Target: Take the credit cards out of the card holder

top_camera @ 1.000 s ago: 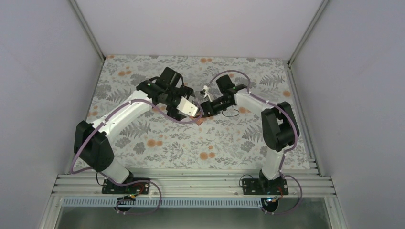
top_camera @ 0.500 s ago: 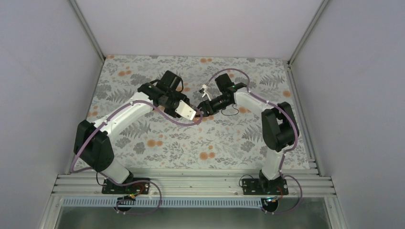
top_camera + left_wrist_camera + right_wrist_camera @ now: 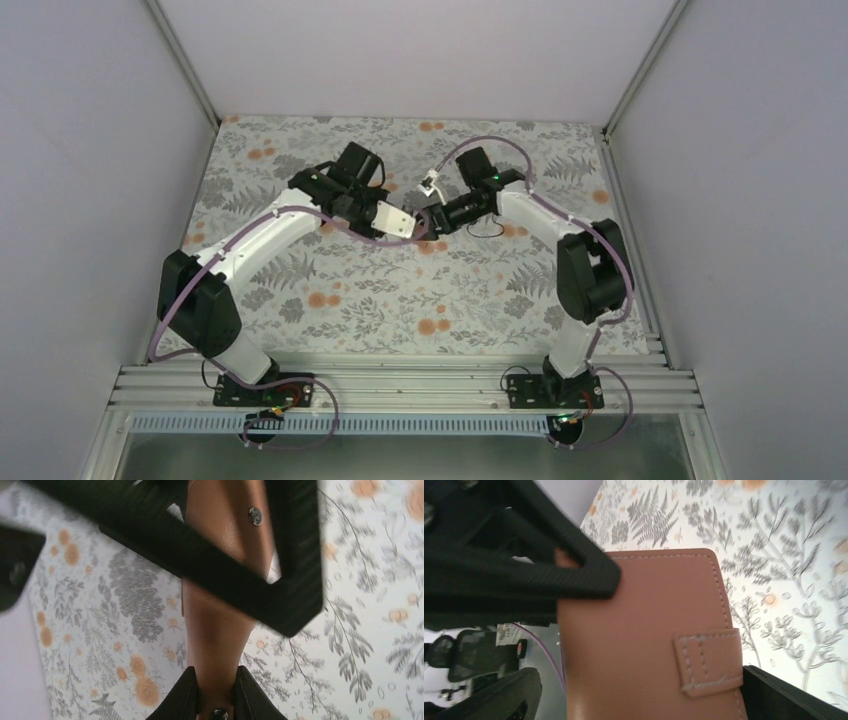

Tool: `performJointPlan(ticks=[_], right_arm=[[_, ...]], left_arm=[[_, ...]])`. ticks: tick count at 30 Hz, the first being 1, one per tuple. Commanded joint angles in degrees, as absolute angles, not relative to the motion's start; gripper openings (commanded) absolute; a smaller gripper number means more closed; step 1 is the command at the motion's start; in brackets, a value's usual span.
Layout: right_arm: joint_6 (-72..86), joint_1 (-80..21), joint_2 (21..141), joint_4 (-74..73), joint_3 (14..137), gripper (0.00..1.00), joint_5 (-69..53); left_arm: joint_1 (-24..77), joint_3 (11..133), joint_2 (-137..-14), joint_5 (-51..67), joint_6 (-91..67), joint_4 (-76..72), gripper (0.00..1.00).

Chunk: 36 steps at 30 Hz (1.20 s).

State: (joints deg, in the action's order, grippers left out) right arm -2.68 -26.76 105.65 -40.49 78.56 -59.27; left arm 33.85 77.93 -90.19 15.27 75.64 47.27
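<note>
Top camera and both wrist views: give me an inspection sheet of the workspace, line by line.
Surface: floral tablecloth, lying flat.
Job's things: card holder closed, tan outside showing, strap across its face; credit cards not seen.
Clutter: nothing seen.
Grippers: left gripper shut on the card holder's edge; right gripper open, a finger on either side of the holder.
Cables: purple cables loop along both arms.
Surroundings: pale walls; aluminium rail under the arm bases.
</note>
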Motion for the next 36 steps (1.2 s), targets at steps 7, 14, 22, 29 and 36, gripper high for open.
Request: performJointPlan(ticks=[7, 14, 22, 29, 36], right_arm=[[-0.29, -16.62, 73.83, -16.72, 72.88, 0.99, -62.23], [7.44, -20.93, 66.37, 3.04, 66.54, 0.99, -56.56], [7.75, -25.58, 66.50, 10.40, 66.39, 0.99, -52.36], [5.01, -27.34, 68.77, 8.12, 69.85, 0.84, -61.83], [2.80, -27.95, 69.34, 3.24, 73.13, 0.20, -65.26]], left_arm=[[20.39, 95.57, -88.67, 56.78, 29.75, 46.39, 0.02], [19.26, 96.37, -86.38, 79.26, 15.20, 40.06, 0.02], [19.65, 95.71, -82.66, 84.08, 19.83, 43.07, 0.02], [21.36, 94.70, -82.60, 81.61, 23.04, 46.40, 0.02], [22.06, 93.68, -82.89, 78.58, 23.33, 45.39, 0.02]])
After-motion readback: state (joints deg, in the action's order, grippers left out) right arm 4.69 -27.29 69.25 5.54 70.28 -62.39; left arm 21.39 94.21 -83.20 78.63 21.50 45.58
